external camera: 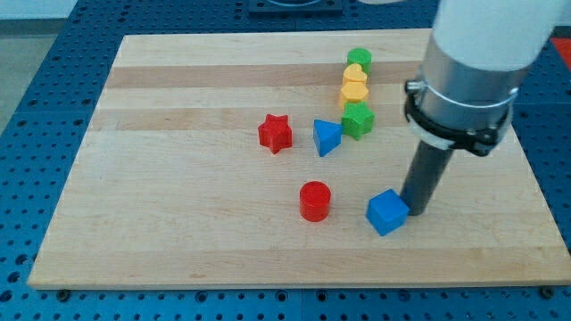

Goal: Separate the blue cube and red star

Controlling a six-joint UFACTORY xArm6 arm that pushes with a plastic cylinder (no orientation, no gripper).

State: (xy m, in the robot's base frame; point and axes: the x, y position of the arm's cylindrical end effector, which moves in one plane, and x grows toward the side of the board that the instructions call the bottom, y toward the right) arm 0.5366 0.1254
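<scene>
The arm had no gripper, so there was nothing to open or close; it ended in a dark rod, and my tip (414,211) stood on the desk (178,232) toward the view's lower right. A thick white and grey arm body rose above the rod and went out of the view's top right corner.

The blue cube (387,212) lay just to the view's left of the tip. The two seemed to touch at the cube's right corner, but I could not tell for sure.

The red cylinder (315,201) stood further to the left of the tip, near the cube but apart from it.

The red star (276,133) was well apart from the tip, up and to the left of it. It was also well apart from the blue cube.

A blue triangle block (326,137) lay just beside the star, on the side closer to the tip, with a small gap between them.

Up and a little left of the tip, four blocks formed a short column toward the view's top: a green star (358,119) lowest, then two yellow blocks (354,83), the lower a hexagon and the upper a heart, and a green block (359,59) at the far end. They were close together, probably touching.
</scene>
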